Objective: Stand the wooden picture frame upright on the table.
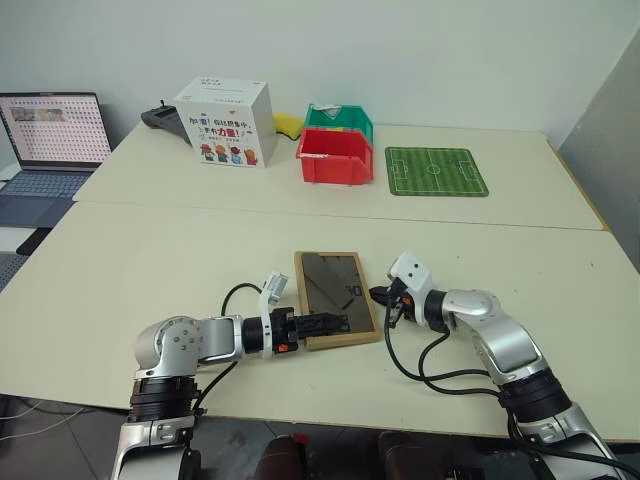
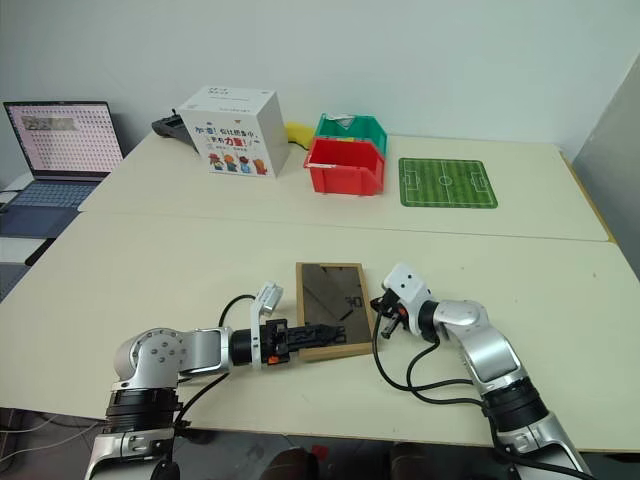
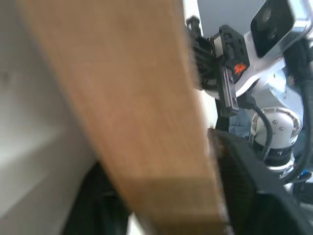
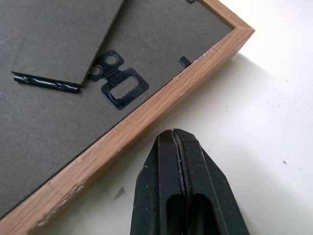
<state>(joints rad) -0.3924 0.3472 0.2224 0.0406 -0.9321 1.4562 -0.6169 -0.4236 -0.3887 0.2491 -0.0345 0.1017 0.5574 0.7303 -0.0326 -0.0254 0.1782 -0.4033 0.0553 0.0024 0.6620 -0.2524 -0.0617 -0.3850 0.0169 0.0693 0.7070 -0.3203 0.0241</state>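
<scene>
Left tool (image 1: 322, 324): reaches in from the frame's left side; one black finger lies over the near left part of the back panel, and the left wrist view shows a finger on each face of the wooden rail, so it is closing on the wooden picture frame (image 1: 335, 297) at its near left edge.
Right tool (image 4: 178, 161): fingers pressed together, holding nothing; the tips rest just beside the frame's right rail, apart from the wood by a thin strip of bench.
Wooden picture frame: lies flat, back panel up, on the near slab, between the two tools; its short edges face the robot and the far wall.
Frame back: a black sawtooth hanger (image 4: 119, 83) sits near the right rail; the fold-out stand (image 4: 58, 41) lies over the panel.
Bench (image 1: 150, 250): cream top of two slabs, the seam running left to right beyond the frame.
Open room: bare surface all around the frame, widest to the left and right on the near slab; the near edge of the bench is close behind both wrists.
Far slab: a white printed box (image 1: 226, 123), a red bin (image 1: 335, 158) with a green bin (image 1: 340, 119) behind it, and a green football-pitch mat (image 1: 436, 171), all well apart from the frame.
Left of the bench: an open laptop (image 1: 50, 145).
</scene>
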